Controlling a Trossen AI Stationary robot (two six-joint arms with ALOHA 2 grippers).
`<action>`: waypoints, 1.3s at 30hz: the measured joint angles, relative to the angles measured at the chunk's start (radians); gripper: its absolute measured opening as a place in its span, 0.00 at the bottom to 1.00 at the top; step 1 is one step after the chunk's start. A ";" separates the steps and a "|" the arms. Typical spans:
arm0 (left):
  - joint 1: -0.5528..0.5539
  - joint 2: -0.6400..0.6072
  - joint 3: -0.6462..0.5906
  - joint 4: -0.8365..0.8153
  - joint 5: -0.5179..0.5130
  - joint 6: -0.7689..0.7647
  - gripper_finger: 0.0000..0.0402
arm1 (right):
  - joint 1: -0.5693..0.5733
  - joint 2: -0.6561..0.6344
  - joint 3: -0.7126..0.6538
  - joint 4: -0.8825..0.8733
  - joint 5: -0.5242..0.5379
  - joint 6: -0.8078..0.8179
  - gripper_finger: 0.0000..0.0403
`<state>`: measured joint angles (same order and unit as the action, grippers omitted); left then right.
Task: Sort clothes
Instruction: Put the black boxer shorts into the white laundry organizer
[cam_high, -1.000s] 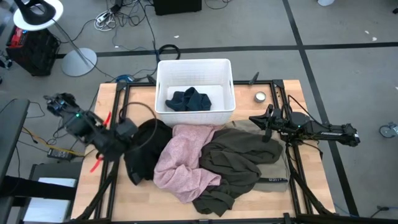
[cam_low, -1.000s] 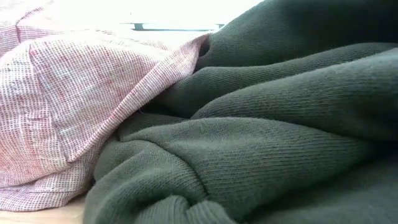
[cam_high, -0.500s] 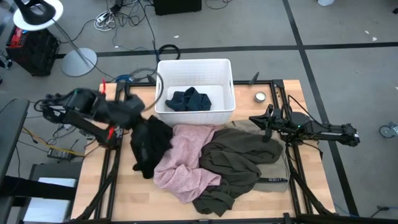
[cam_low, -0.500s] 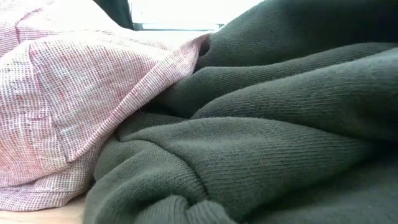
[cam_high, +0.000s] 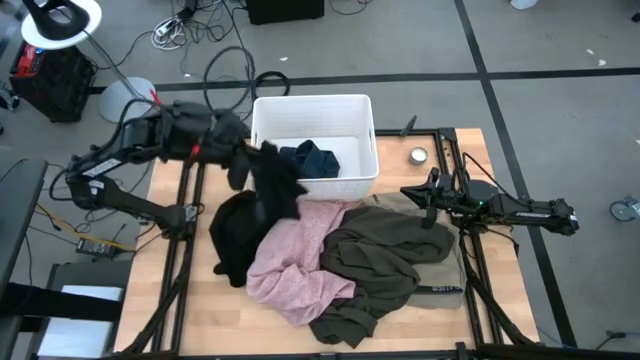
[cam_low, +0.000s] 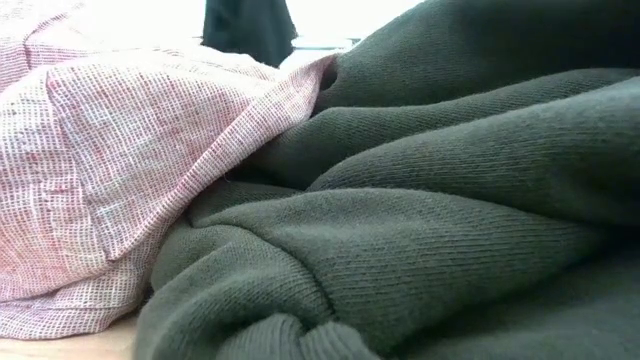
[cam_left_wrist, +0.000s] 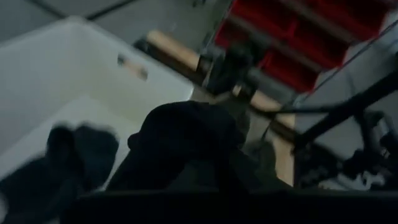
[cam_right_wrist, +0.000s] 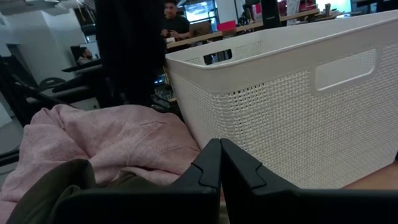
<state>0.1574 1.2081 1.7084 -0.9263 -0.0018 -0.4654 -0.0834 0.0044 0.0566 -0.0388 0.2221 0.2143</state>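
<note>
My left gripper (cam_high: 242, 156) hovers by the left wall of the white bin (cam_high: 262, 108), shut on the black garment (cam_high: 266, 186). That garment also shows in the low view (cam_low: 248, 30) and the right wrist view (cam_right_wrist: 127, 50). A dark teal garment (cam_high: 306, 160) lies in the bin. The pink garment (cam_high: 298, 262) and the olive garment (cam_high: 385, 255) lie heaped on the table. A grey-beige piece (cam_high: 447, 287) lies under the olive one. My right gripper (cam_high: 408, 192) is shut and empty, held still above the table's right, near the bin. My left gripper holds a bunched upper part of the black garment (cam_left_wrist: 186, 140); the cloth hides the fingertips, so the layers cannot be told. The garment hangs below the gripper beside the bin's left wall. Another black garment (cam_high: 232, 245) still lies on the table against the pink garment.
A small round metal thing (cam_high: 418, 155) sits right of the bin. Dark frame rails (cam_high: 186, 230) run along both sides of the wooden table. People show in the room beyond in the right wrist view (cam_right_wrist: 174, 22).
My left gripper has risen from the table's left side and gone toward the far edge and right, up to the bin's left wall. The black garment has been drawn up with it and hangs long; another black garment has stayed on the table.
</note>
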 joint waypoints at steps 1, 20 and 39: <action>0.020 0.006 0.000 0.038 0.015 0.014 0.00 | 0.000 0.000 0.000 0.000 0.000 0.000 0.02; 0.330 0.179 0.000 0.584 0.289 0.046 0.00 | 0.000 0.000 0.000 0.000 0.000 0.000 0.02; 0.399 0.367 -0.001 0.216 0.295 0.359 0.01 | 0.000 0.000 0.000 0.000 0.000 0.000 0.02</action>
<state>0.5568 1.5751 1.7077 -0.7107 0.2934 -0.1068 -0.0835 0.0044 0.0566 -0.0389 0.2220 0.2142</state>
